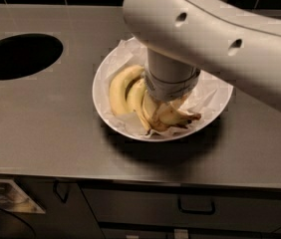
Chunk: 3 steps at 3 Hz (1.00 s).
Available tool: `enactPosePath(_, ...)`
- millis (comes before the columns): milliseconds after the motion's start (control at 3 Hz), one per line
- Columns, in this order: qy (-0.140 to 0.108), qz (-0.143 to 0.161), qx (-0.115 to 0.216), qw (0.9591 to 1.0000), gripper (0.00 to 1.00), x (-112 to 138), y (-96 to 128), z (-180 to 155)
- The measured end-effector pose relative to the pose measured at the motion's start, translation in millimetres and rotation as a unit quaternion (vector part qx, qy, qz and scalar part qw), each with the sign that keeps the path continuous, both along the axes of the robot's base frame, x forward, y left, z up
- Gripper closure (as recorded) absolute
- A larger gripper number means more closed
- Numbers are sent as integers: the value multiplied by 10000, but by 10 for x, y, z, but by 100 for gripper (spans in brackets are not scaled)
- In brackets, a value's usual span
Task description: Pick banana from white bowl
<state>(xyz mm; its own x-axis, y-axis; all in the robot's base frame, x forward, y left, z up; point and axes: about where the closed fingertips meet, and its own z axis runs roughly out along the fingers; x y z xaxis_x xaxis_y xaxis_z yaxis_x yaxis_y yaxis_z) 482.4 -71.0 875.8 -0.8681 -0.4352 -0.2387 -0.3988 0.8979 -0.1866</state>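
Banana lies in the left half of the white bowl on the table. Its long axis runs far to near, curved, with the browned stem end pointing right. The claw is down at that stem end, hidden under the wrist; its state cannot be told.

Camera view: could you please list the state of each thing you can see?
White bowl: upright on the counter, paper-lined.
Bananas: lying in the bowl, brown at the stems.
Gripper: down in the bowl, at the bananas' stem end.
Counter hole: open.
Drawer: shut.
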Motion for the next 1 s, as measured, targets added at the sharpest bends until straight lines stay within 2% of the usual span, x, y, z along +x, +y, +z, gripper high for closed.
enactPosePath(333, -60, 247, 61, 9997, 100, -58, -54, 114)
enactPosePath(667, -229, 687, 175, 9972, 100, -186, -127, 341)
enactPosePath(1000, -430, 1075, 246, 9930, 100, -286, -166, 549)
